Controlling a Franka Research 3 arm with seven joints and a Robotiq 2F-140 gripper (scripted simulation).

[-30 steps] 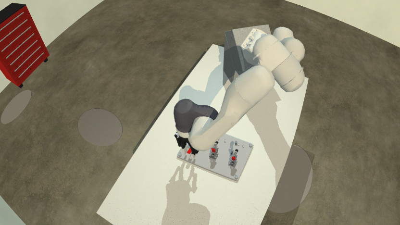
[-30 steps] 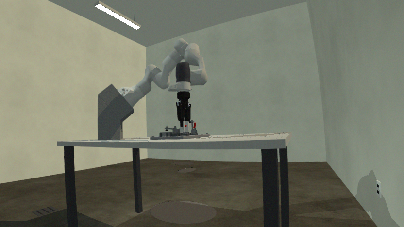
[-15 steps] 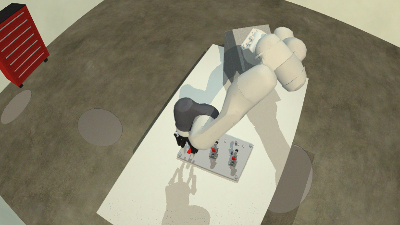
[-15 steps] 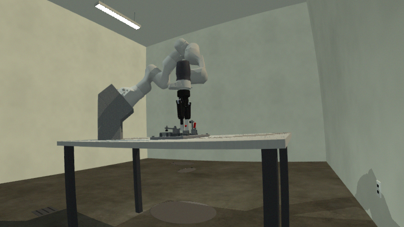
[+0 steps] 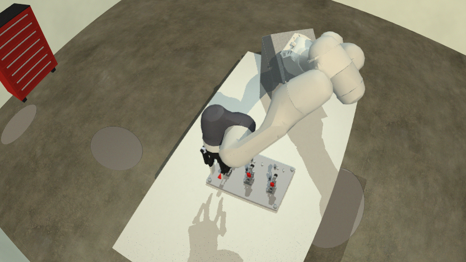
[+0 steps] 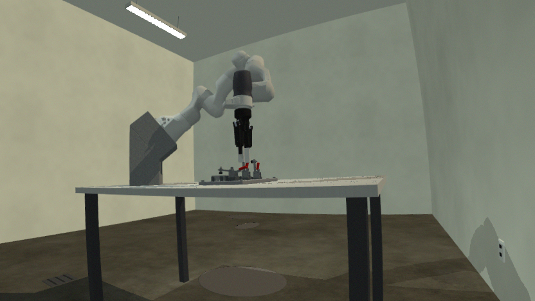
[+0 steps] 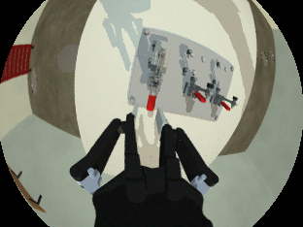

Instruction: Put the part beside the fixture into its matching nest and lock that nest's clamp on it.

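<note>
Behind my workspace, pale green walls are rising from a mottled brown floor; a ceiling light is glowing.

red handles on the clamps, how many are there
3. One is at the plate's end near the gripper; one is on the middle clamp; one is on the clamp at the other end. None seems hidden in the wrist view.

Bright light whitens the tabletop, where my shadow falls crisp; a ceiling lamp glows, and my wrist view curves at its black edges.
</note>
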